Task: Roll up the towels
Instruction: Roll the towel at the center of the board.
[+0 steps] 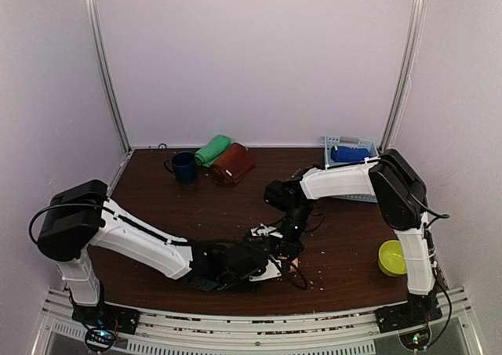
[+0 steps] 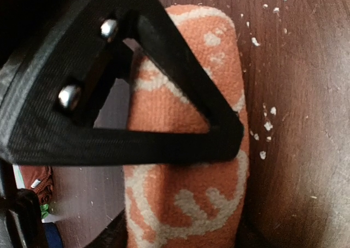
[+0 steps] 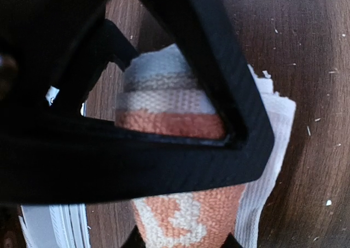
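Dark wooden table (image 2: 306, 122), sprinkled with white crumbs (image 2: 267, 125), carries the orange towel with white print (image 2: 186, 204), wound into a roll directly under both grippers. One finger (image 2: 164, 148) of the left gripper (image 1: 263, 262) crosses over the roll, and the right gripper (image 1: 289, 245) sits over its striped end. I cannot tell how wide either one stands. My worry is this: if one gripper lets go first, the outer layer may spring back and unroll, or a finger may drag the roll sideways.
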